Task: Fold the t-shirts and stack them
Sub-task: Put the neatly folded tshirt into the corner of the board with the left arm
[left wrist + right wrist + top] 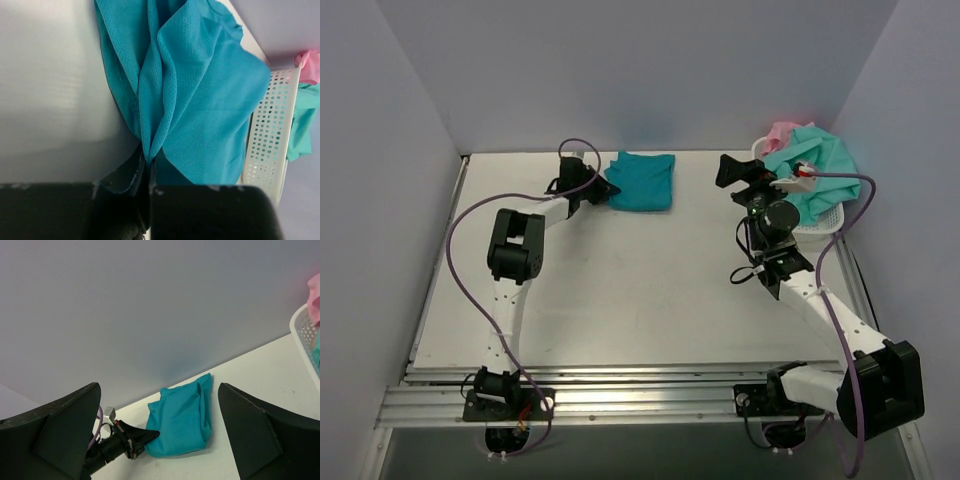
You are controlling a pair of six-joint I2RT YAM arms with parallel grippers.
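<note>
Folded teal shirt (642,181) on the white tabletop (650,290), pinched at its left edge.
Mesh cloth in soft ridges, far middle, near the grey back wall; mint shirt (820,165) and pink shirt (782,132) heaped in the basket (832,220), far right. Left tool (603,188) clamped on the teal edge, arm stretched low. Right tool (728,170) raised beside the basket, spread wide, holding nothing.

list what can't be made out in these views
Top external: basket contents beneath the mint-green t-shirt; pink t-shirt mostly covered by it.
Left wrist: left gripper tips, buried in teal t-shirt folds.
Right wrist: basket cut off by the right edge.
</note>
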